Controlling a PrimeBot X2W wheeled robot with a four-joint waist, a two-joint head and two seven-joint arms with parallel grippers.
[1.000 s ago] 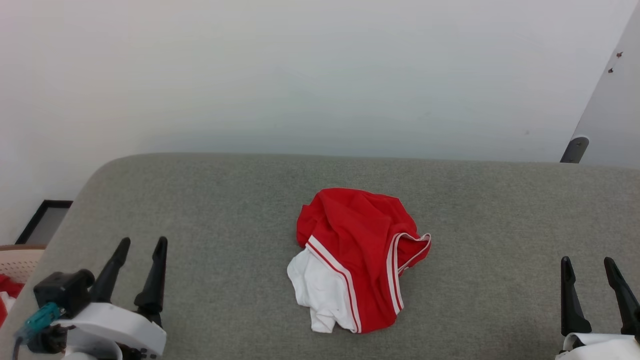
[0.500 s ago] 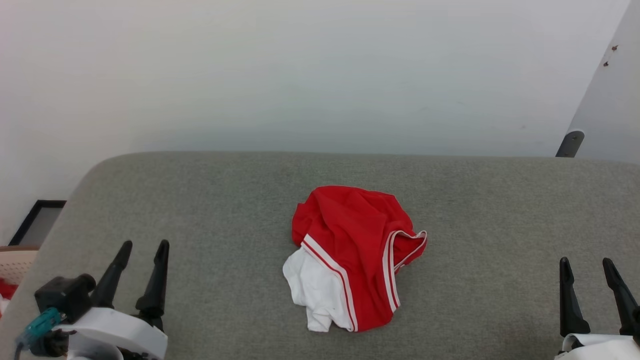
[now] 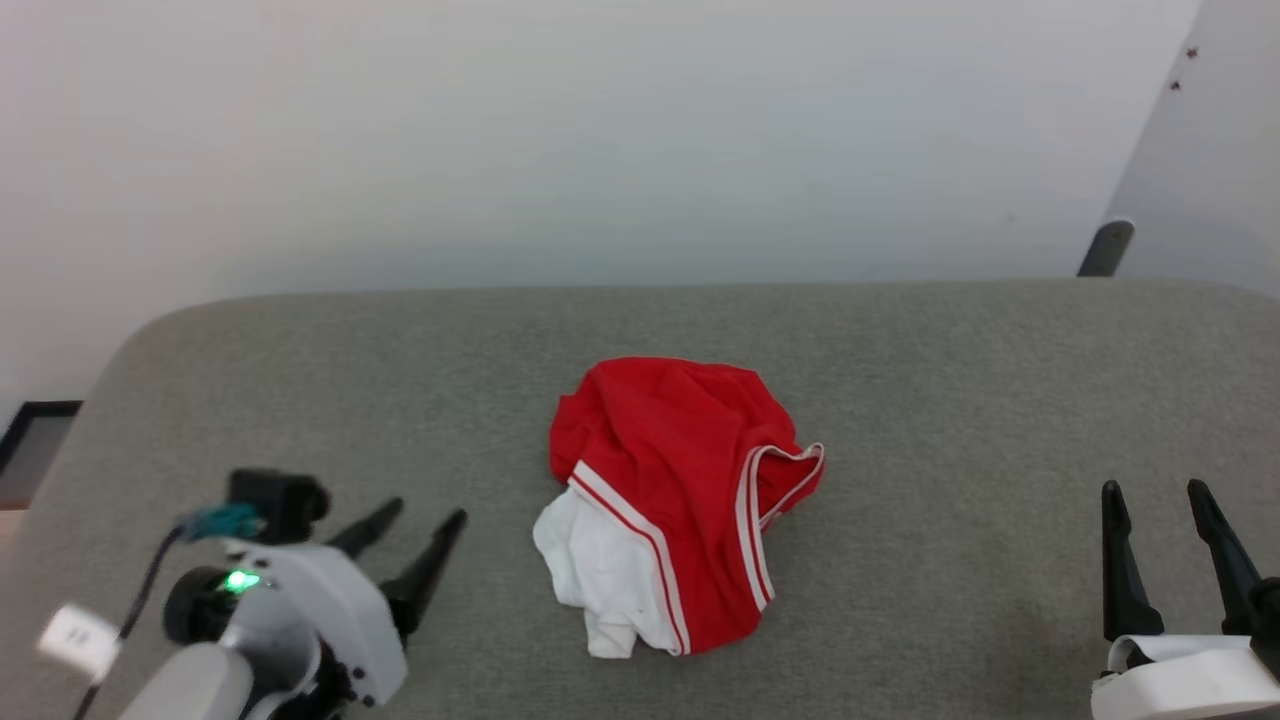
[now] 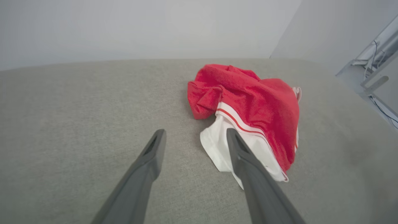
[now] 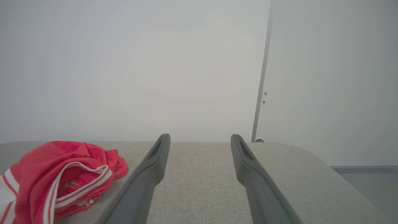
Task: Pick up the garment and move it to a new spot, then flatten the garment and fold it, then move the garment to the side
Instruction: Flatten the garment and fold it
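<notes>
The garment lies crumpled in a heap in the middle of the grey cushioned surface, red with a white sleeve and striped trim showing. My left gripper is open at the lower left, its fingers angled toward the garment's white sleeve and a short way off it. In the left wrist view the garment lies just beyond my open left gripper. My right gripper stands open at the lower right, well away from the garment. The right wrist view has the garment at the lower left of my open right gripper.
A plain white wall rises behind the cushioned surface. A dark frame lies on the floor at the far left. A grey panel with a small foot stands at the upper right, and a metal frame with cables is off to one side.
My left gripper has swung right and turned toward the garment. The head camera has shifted, so the whole scene has slid left and up a little. The right gripper has kept still.
</notes>
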